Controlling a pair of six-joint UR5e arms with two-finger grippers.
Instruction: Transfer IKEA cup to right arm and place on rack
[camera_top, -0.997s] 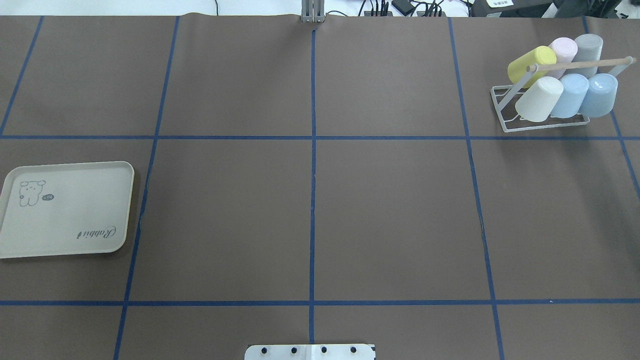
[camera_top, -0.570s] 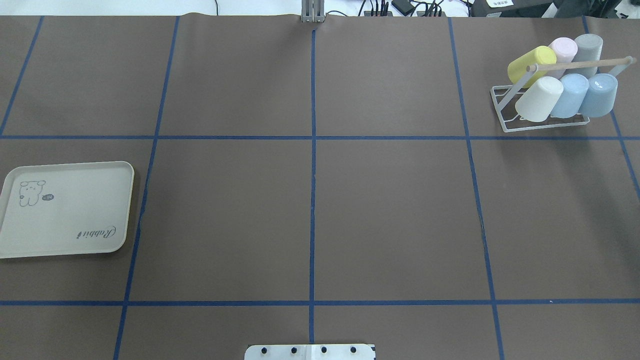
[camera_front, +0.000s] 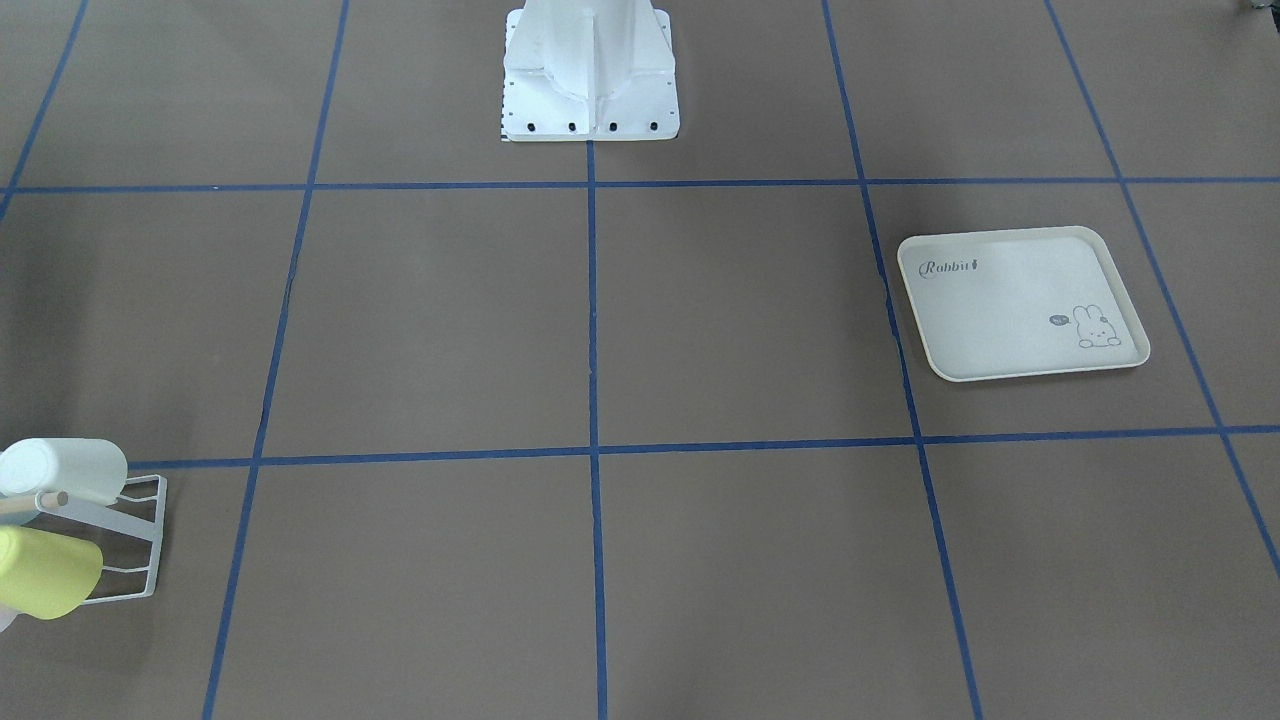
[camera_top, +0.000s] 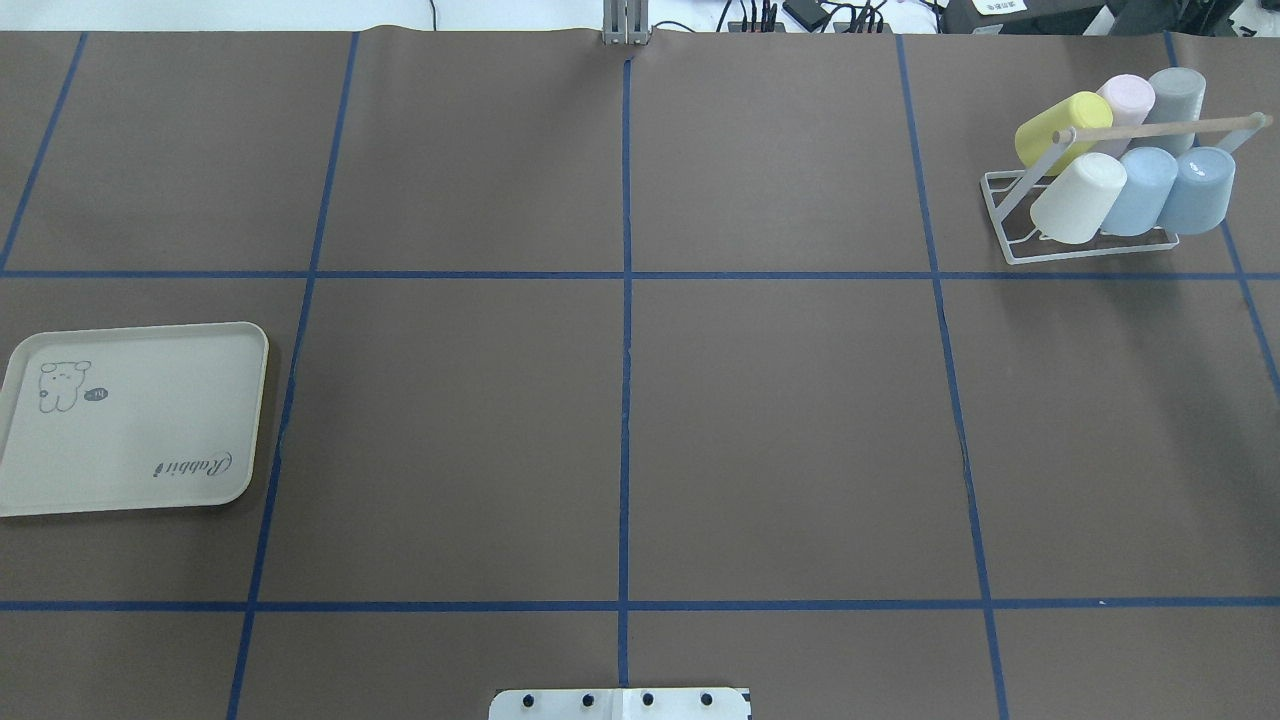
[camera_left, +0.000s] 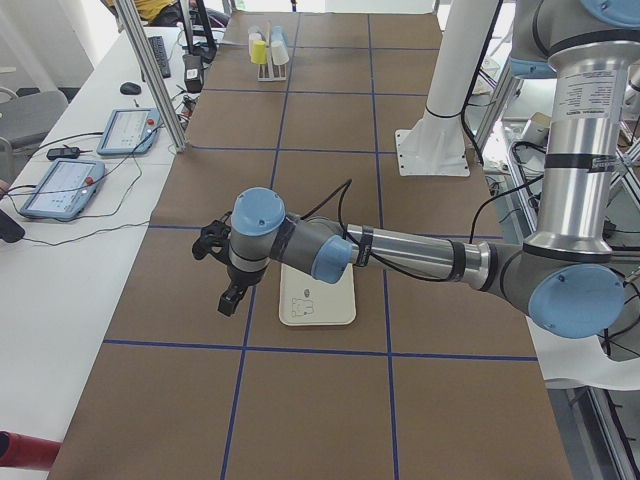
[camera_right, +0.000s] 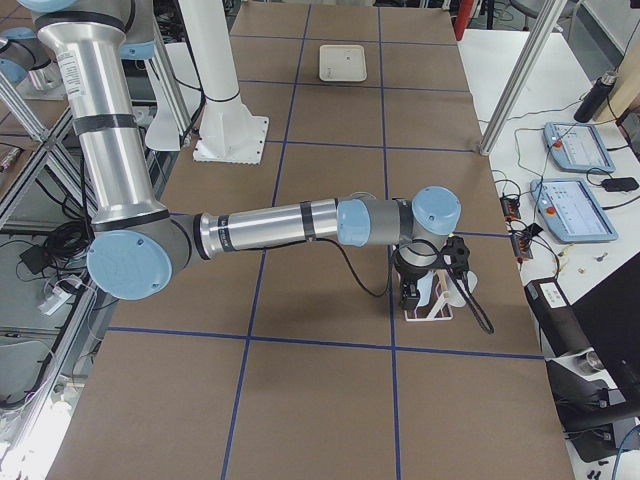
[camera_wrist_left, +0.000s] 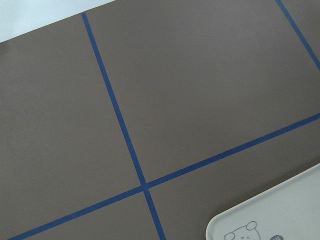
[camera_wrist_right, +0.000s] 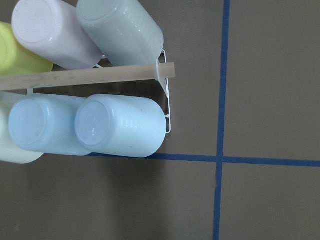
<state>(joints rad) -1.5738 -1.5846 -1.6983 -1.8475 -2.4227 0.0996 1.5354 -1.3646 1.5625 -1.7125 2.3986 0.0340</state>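
Our right gripper (camera_right: 410, 294) hangs just over the rack (camera_top: 1160, 127), where six cups (camera_top: 1080, 200) sit. Our left gripper (camera_left: 229, 300) is far from the rack. Both are open.

— Overhead, we look forward and down over the counter (camera_top: 780, 430); opposite, we face the robot's base (camera_front: 590, 90).
— Our end views look along it; close up, our wrists share its tray (camera_wrist_left: 285, 210) and rack (camera_wrist_right: 100, 76).
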